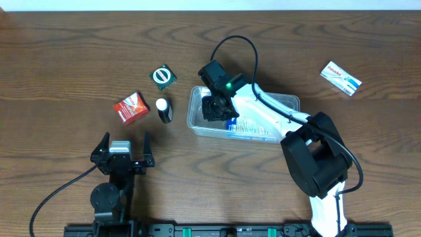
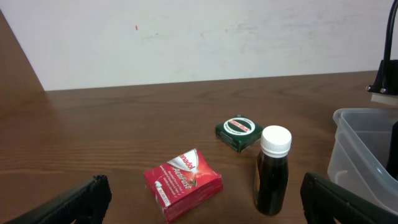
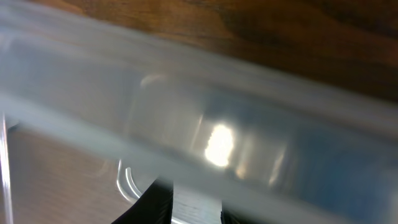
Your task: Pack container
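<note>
The clear plastic container (image 1: 284, 100) lies at the table's middle, and its left end shows in the left wrist view (image 2: 356, 146). My right gripper (image 1: 214, 110) reaches down into its left end. In the blurred right wrist view the fingers (image 3: 196, 208) stand close together over the container's clear floor (image 3: 196, 202), with the container wall (image 3: 249, 124) just ahead. A blue and white box (image 1: 250, 126) lies inside the container. My left gripper (image 1: 122, 157) is open and empty near the front edge; its fingertips (image 2: 202, 199) frame the red box.
A red box (image 1: 131, 107) (image 2: 183, 183), a dark bottle with a white cap (image 1: 164, 110) (image 2: 272, 169) and a green square box (image 1: 163, 76) (image 2: 239, 132) stand left of the container. A white and blue box (image 1: 341, 78) lies far right.
</note>
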Robot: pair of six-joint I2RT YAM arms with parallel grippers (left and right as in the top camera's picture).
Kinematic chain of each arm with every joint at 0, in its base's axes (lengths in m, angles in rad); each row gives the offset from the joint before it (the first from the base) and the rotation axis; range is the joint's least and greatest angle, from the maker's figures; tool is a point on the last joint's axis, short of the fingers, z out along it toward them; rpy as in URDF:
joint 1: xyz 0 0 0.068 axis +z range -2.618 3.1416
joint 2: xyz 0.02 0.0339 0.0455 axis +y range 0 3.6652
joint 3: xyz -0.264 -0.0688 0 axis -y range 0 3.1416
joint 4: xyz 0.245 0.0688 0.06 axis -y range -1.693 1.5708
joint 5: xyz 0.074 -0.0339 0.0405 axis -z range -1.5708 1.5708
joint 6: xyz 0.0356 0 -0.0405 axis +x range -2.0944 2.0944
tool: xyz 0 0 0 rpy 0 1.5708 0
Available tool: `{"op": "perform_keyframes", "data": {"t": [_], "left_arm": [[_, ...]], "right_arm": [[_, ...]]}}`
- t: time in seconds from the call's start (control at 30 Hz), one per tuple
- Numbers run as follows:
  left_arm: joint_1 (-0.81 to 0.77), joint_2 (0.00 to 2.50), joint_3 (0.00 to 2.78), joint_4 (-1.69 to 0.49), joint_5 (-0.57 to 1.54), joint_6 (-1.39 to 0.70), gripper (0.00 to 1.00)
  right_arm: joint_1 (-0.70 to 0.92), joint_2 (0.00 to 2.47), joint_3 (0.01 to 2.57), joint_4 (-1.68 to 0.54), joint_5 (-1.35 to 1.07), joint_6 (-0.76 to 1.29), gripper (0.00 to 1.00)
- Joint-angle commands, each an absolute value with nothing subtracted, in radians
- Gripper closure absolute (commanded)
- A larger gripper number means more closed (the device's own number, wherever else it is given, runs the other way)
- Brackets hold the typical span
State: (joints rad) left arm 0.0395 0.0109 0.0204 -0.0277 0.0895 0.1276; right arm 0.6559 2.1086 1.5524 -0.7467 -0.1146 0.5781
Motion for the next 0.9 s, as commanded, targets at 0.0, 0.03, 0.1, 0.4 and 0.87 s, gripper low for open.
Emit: {"op": "perform_keyframes", "data": {"t": [0.0, 0.03, 0.1, 0.4, 0.87], "left_arm": [[0.045, 0.005, 0.004, -0.063, 0.097, 0.119, 0.02], [0.045, 0.005, 0.004, -0.064, 0.097, 0.119, 0.02], [0.045, 0.005, 0.004, -0.064, 0.097, 0.119, 0.02], [0.045, 0.005, 0.004, -0.064, 0.097, 0.119, 0.02], [0.045, 0.005, 0.004, -0.064, 0.097, 0.119, 0.02]], "right_arm": [[0.659, 2.128, 1.571, -0.756, -0.092, 0.592, 0.76], [0.659, 2.128, 1.571, -0.766, -0.078, 0.603, 0.76], [0.659, 2.128, 1.571, -0.793, -0.039, 0.617, 0.75], [0.660, 2.128, 1.571, -0.844, 0.036, 0.670, 0.74], [0.662, 2.128, 1.571, -0.846, 0.052, 0.684, 0.59]]}}
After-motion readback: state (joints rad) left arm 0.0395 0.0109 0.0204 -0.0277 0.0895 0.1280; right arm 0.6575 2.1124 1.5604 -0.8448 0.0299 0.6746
